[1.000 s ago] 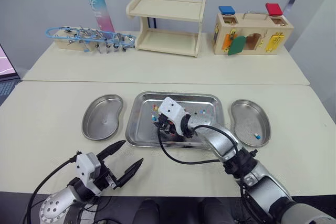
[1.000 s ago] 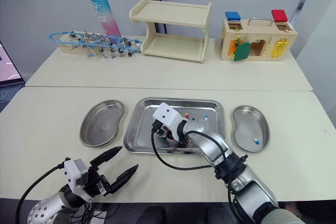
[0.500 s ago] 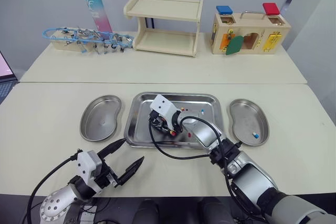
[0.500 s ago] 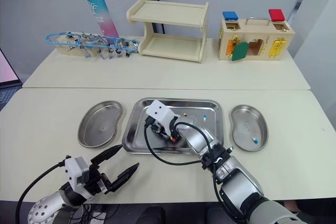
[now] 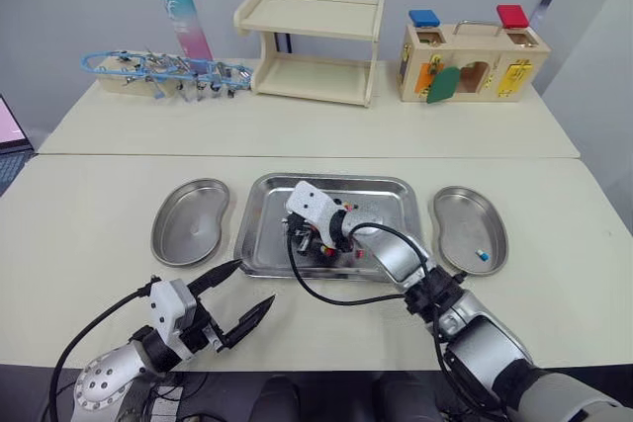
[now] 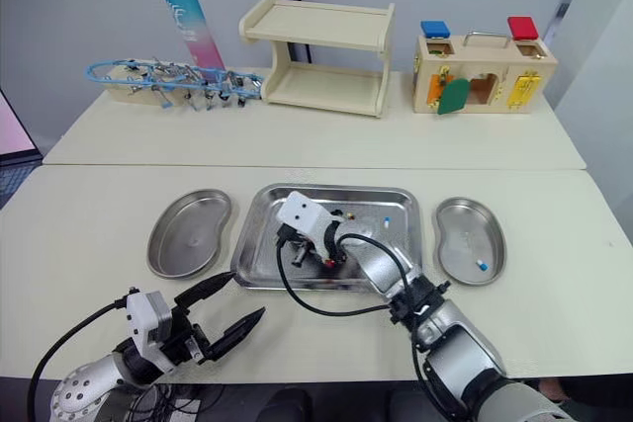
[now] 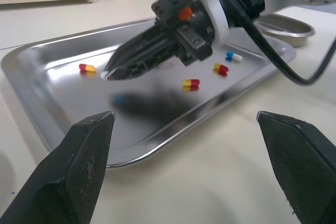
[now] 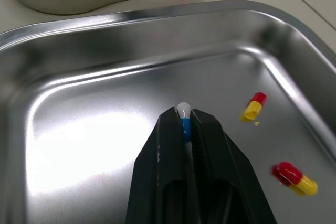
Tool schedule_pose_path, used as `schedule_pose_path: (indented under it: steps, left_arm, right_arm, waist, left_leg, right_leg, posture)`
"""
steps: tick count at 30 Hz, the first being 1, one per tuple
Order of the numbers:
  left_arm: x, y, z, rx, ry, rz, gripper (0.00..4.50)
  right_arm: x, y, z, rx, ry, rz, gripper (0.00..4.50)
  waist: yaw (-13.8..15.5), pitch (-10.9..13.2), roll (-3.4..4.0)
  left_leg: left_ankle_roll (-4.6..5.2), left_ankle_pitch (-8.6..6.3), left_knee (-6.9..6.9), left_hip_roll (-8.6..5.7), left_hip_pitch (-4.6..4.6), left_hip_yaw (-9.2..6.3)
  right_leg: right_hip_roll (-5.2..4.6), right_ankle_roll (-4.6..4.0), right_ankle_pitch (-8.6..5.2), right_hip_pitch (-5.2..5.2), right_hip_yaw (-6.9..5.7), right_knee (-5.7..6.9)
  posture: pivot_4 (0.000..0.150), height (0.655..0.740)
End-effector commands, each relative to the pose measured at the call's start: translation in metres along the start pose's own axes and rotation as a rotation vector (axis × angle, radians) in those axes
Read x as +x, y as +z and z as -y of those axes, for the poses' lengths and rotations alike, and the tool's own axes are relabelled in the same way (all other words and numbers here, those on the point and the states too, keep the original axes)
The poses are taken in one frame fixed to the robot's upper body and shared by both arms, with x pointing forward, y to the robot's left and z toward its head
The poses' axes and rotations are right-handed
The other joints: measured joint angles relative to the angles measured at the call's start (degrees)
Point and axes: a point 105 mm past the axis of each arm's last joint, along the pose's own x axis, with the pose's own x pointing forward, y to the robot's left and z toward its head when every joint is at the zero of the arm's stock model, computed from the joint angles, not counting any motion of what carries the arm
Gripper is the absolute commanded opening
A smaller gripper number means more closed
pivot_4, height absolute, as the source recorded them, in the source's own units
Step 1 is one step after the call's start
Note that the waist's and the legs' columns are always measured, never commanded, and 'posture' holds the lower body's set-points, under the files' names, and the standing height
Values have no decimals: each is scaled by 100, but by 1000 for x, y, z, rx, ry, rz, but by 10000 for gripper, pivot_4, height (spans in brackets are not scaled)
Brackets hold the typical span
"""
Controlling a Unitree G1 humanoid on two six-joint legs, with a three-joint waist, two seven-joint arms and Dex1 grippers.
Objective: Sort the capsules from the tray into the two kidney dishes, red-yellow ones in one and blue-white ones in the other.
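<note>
Look, the right gripper (image 8: 184,121) pinches a blue-white capsule (image 8: 183,110), half hidden between its fingers (image 8: 212,145). The left gripper (image 5: 249,287) is spread wide.

Our two head eyes look forward and down over the whole table (image 5: 99,205). Our wrist cameras sit low and close, facing the tray (image 7: 52,93), which all four views share.

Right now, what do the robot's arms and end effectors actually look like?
Both are silvery-grey metal with black joints. The left arm and right arm each carry a white boxy wrist housing and loose black cables. The left end effector and right end effector each have two black, tapered fingers; a small orange part sits at the right one's base.
</note>
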Motion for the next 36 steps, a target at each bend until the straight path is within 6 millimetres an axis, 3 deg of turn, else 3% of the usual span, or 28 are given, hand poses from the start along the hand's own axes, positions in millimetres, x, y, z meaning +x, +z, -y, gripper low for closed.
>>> schedule_pose_path:
  steps: [1,8,15,19,23,28,33,36]
  left_arm:
    - [3,7,10,11,-99,30,45000]
    - [18,24,26,24,-287,92,45000]
    - [35,36,42,55,-436,145,45000]
    - [42,42,43,60,-469,171,45000]
    - [46,47,46,66,-511,190,45000]
    - [48,50,42,69,-490,189,45000]
    - [43,47,22,24,-350,117,45000]
    - [28,44,1,18,-222,34,45000]
  right_arm:
    - [-43,18,8,-2,-2,97,229]
    - [-146,-25,39,91,-186,-23,229]
    - [-239,-83,69,167,-435,-290,229]
    - [-259,-104,70,208,-474,-386,229]
    - [-264,-115,69,246,-483,-422,229]
    - [-267,-116,72,255,-490,-409,14465]
    - [-275,-111,75,207,-476,-370,29820]
    - [-286,-108,76,155,-452,-357,29820]
  waist:
    - [32,1,1]
    - [103,2,3]
    - [116,3,4]
    - [63,3,4]
    - [66,3,4]
    - [78,3,4]
    - [82,3,4]
    - [83,4,4]
  left_leg:
    - [0,0,0,0,-2,0]
    - [0,0,0,-1,-4,-1]
    - [1,0,1,-4,-6,4]
    - [1,0,1,-3,0,9]
    - [1,0,2,-4,0,9]
    - [1,0,3,-4,-1,9]
    - [1,0,3,-4,-1,8]
    - [1,0,3,-4,-1,8]
  right_leg:
    - [-1,0,0,0,0,-1]
    - [0,0,0,0,-1,-5]
    - [-2,1,0,5,1,-11]
    - [-1,1,0,6,8,-8]
    - [-2,1,0,8,8,-9]
    - [-2,1,0,8,7,-10]
    - [-2,2,-1,9,7,-10]
    - [-2,2,-1,8,7,-10]
  posture:
    - [1500,7400]
    - [1500,7400]
    - [1500,7400]
    - [1500,7400]
    - [1500,7400]
    - [1500,7400]
    - [1500,7400]
    - [1500,7400]
